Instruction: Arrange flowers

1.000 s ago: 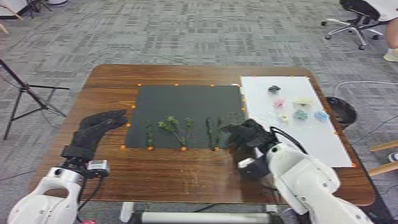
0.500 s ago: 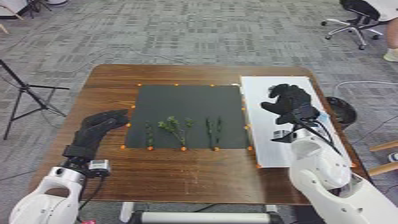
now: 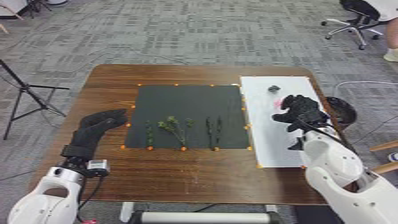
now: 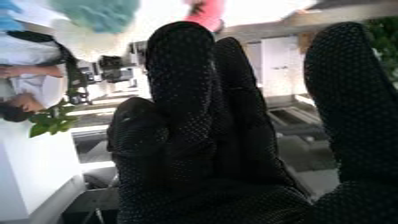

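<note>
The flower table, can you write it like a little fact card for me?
Table: brown
Black mat: green stems on it
White sheet: dark flower and pink flower on it
Right robot hand: over the white sheet, fingers partly curled, holding nothing
Left robot hand: beside the mat's left edge

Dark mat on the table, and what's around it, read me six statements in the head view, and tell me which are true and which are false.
1. The green stems lie on the dark mat. True.
2. The right robot hand is over the white sheet. True.
3. The dark mat lies right of the white sheet. False: it lies left of it.
4. The left robot hand is left of the dark mat. True.
5. The left robot hand grips a green stem. False: it holds none.
6. The green stems stand upright. False: they lie flat.
</note>
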